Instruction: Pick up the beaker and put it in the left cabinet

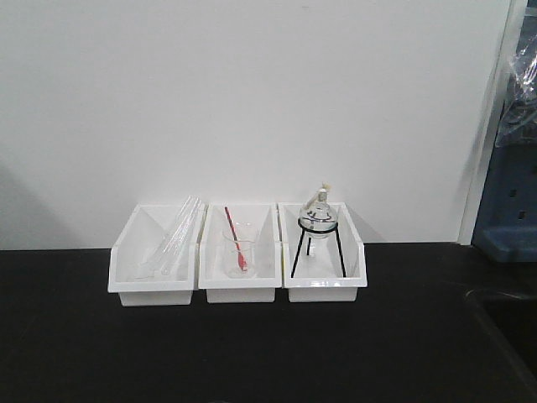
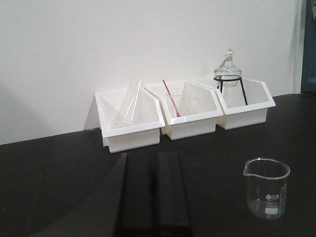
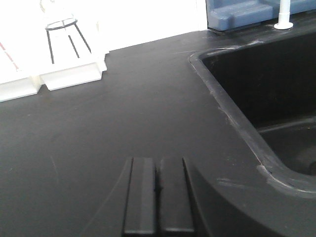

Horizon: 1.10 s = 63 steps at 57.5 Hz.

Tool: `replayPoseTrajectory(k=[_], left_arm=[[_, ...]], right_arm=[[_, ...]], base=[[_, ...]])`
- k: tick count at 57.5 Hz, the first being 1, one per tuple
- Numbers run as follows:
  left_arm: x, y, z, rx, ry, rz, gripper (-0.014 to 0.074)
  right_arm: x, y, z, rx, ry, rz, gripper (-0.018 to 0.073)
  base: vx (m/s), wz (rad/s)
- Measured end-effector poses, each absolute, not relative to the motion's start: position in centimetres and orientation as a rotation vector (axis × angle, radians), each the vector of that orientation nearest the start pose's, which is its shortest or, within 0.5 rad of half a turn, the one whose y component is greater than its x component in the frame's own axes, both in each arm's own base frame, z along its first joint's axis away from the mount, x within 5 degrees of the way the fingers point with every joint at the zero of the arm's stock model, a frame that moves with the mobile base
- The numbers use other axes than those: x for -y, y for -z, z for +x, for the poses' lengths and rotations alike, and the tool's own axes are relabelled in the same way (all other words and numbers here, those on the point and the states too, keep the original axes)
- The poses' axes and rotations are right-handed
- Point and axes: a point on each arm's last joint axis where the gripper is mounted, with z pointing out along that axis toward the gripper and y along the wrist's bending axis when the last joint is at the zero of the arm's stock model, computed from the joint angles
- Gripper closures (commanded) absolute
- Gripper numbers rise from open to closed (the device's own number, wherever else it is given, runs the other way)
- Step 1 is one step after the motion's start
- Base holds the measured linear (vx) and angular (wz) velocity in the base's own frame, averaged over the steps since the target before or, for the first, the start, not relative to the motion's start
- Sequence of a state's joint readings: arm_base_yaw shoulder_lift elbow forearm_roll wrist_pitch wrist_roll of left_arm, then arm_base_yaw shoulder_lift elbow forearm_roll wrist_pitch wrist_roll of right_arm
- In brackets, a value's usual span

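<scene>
Beaker [image 2: 266, 190] stands upright on the black counter [image 2: 59, 177], mouth up, looks empty, spout turned left. Only the left wrist view shows it: ahead of the left gripper [image 2: 155, 163] and well off to its right, touching nothing but the counter. The front and right wrist views don't show it.

Left gripper: fingers pressed together with just a thin seam between them, holding nothing. Right gripper [image 3: 158, 165]: same, fingers together, nothing held, aimed over the counter with the sink [image 3: 224, 106] on its right.

Key relation: the beaker's long axis is vertical. The left gripper points straight at the three white bins [image 2: 190, 126] by the wall, so the beaker sits off-axis to the right.

My read: the left arm is nearer and should take it. It needs to spread its fingers, swing right, then close across the glass wall from the side, below the rim.

Don't mix it up with the other beaker [image 2: 181, 101], the one with the red rod, in the middle bin well behind.

Left cabinet isn't in any view, so I can't tell which way the carry goes. Approach not yet begun; grasp and placement both remain.
</scene>
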<state>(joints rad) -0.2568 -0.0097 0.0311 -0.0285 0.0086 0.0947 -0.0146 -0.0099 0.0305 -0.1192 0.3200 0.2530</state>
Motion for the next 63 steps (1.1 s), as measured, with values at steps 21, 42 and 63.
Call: replayPoseTrajectory(k=[21,42,63], left_arm=[[1.4,-20.2,5.5,-1.496,0.153,0.244,0.0595],[1.4,-20.2,5.5,-1.496,0.153,0.244,0.0595],[1.4,-20.2,5.5,-1.496,0.153,0.244,0.0595]], right_arm=[[0.4,-17.8,5.5,-1.777,-0.056,0.157,0.0565],[0.3,-18.5,5.6,-1.703,-0.066,0.144,0.0565],[0.1,-20.5,5.6,-1.525,-0.085,0.112,0.0565]], base=[[0.0,0.0],[0.0,0.0],[0.0,0.0]])
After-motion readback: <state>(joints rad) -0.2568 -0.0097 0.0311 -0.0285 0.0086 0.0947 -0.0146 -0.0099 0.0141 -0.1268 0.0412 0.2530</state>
